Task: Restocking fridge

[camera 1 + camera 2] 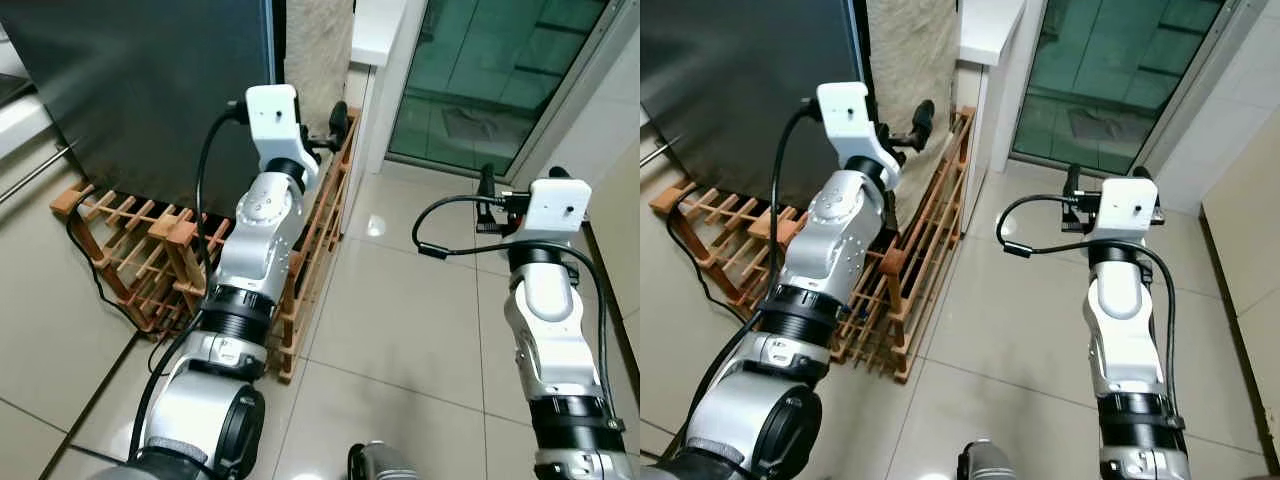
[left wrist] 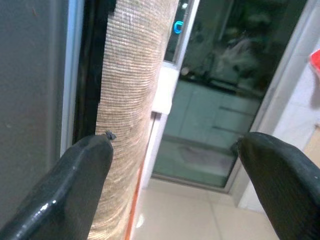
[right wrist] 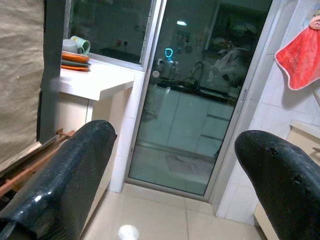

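Observation:
The dark grey fridge (image 1: 130, 90) stands shut at the upper left, with a beige woven panel (image 1: 315, 50) against its right side. My left gripper (image 1: 335, 125) is raised beside that panel, above the end of a wooden rack. In the left wrist view it (image 2: 172, 142) is open with nothing between its fingers, and the fridge's edge (image 2: 35, 100) lies past one finger. My right gripper (image 1: 487, 185) is held out over the tiled floor towards a glass door. It (image 3: 175, 132) is open and holds nothing.
A low wooden bottle rack (image 1: 130, 250) runs along the fridge's foot, with a black cable (image 1: 90, 270) trailing beside it. A white counter (image 3: 100, 80) with stacked plates (image 3: 75, 57) stands by the glass sliding door (image 1: 480, 80). A red cloth (image 3: 300, 55) hangs on the right wall.

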You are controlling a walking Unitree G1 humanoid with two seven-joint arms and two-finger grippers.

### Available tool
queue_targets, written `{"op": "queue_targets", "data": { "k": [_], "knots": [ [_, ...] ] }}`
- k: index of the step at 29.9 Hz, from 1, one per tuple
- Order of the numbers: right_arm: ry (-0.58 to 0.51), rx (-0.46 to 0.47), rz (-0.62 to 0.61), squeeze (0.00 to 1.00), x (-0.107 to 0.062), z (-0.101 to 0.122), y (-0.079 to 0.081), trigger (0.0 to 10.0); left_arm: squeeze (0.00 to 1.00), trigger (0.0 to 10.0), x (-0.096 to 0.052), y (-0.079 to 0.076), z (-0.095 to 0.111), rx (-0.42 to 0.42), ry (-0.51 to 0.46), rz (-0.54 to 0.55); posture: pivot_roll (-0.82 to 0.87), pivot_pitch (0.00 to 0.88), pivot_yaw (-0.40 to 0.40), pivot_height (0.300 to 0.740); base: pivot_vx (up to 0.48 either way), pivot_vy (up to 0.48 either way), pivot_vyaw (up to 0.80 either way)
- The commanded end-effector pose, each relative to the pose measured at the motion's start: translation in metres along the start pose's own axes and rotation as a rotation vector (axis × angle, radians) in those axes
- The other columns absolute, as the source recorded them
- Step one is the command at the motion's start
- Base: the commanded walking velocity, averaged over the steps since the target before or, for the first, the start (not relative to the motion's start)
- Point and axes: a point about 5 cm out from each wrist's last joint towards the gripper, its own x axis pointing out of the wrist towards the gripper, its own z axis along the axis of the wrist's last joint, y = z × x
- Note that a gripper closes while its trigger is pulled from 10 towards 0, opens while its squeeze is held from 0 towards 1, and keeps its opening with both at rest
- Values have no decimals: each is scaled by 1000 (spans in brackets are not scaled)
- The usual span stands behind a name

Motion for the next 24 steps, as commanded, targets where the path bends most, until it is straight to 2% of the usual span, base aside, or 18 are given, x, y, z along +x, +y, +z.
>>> {"op": "queue_targets", "data": {
  "k": [1,7,15,21,24],
  "knots": [
    [2,-15,-11,0,-3,2,-6,10000,0,10000,5,0,6,30,-20,28,-205,0,-22,711,0,0,0],
    [22,-21,-28,0,-13,0,-11,10000,0,10000,9,-3,16,72,-73,56,-222,0,-11,711,0,0,0],
    [40,-23,-27,0,-21,0,-10,10000,0,10000,10,-12,10,68,-72,41,-228,0,-8,711,0,0,0],
    [42,-27,-23,0,-25,3,-11,10000,0,10000,13,-12,10,75,-65,56,-249,0,0,711,0,0,0],
    [37,-29,-24,0,-26,5,-11,10000,0,10000,10,-7,10,65,-78,36,-258,0,12,711,0,0,0]
  ]
}}
